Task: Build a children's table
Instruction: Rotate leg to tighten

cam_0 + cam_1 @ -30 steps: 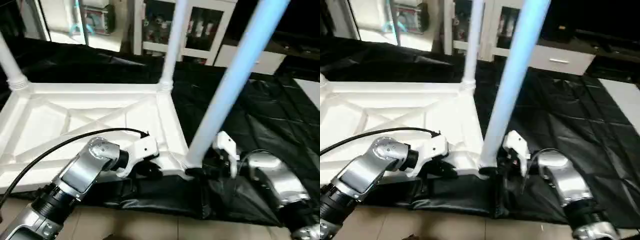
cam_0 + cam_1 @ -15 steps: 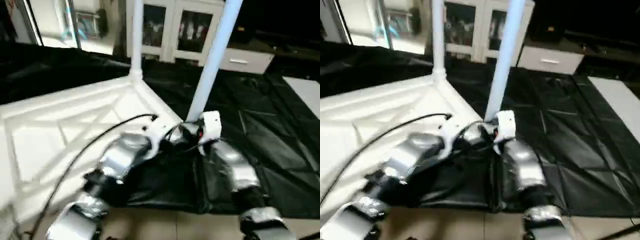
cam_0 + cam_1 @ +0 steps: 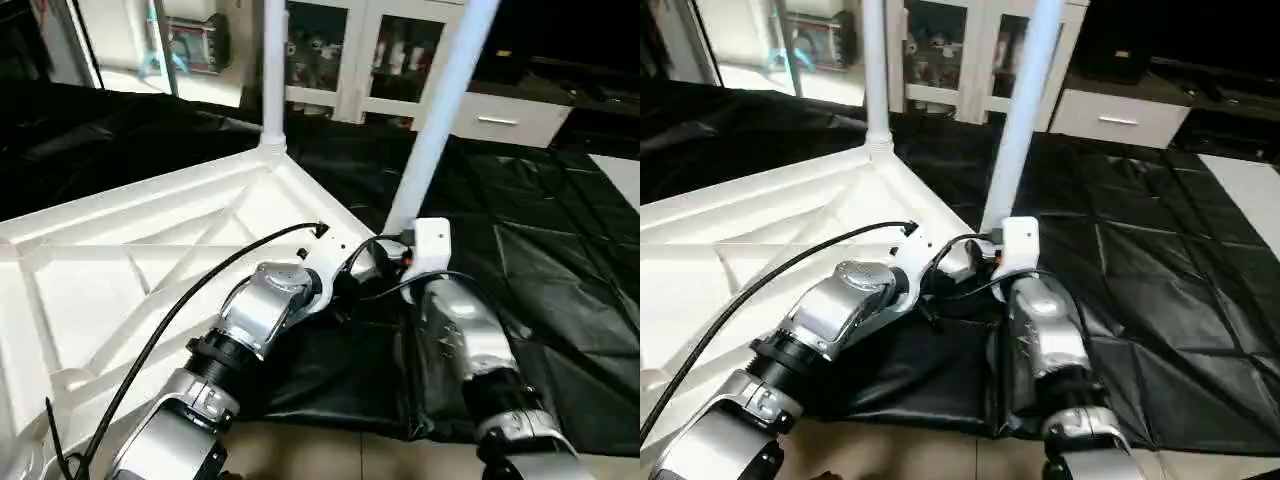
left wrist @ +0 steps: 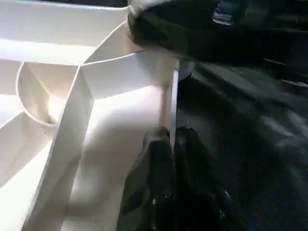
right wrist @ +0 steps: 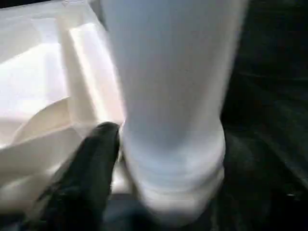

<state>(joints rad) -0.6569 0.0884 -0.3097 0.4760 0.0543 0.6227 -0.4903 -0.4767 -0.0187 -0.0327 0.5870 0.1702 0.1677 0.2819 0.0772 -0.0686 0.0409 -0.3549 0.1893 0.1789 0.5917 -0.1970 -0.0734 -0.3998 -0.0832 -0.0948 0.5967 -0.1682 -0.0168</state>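
The children's table top [image 3: 150, 250] lies upside down on a black sheet, white, with its X ribs facing up. Two white legs stand upright in corner sockets: a far leg [image 3: 273, 75] and a near leg [image 3: 440, 110]. My left gripper [image 4: 171, 139] is shut on the thin rim wall of the top [image 4: 120, 72], close to the near leg's corner. My right gripper [image 3: 395, 245] sits at the base of the near leg [image 5: 168, 96], whose ringed foot stands in the socket right in front of it.
The black sheet [image 3: 560, 250] spreads to the right and behind the table top. White cabinets with glass doors [image 3: 400, 50] and a low drawer unit [image 3: 500, 120] stand at the back. Pale floor [image 3: 330, 455] shows at the near edge. A black cable [image 3: 170, 310] arcs over my left forearm.
The table top has swung round with its legs, while the room behind has stayed nearly in place. Both grippers stay at the same near corner, left on the rim, right at the leg's base.
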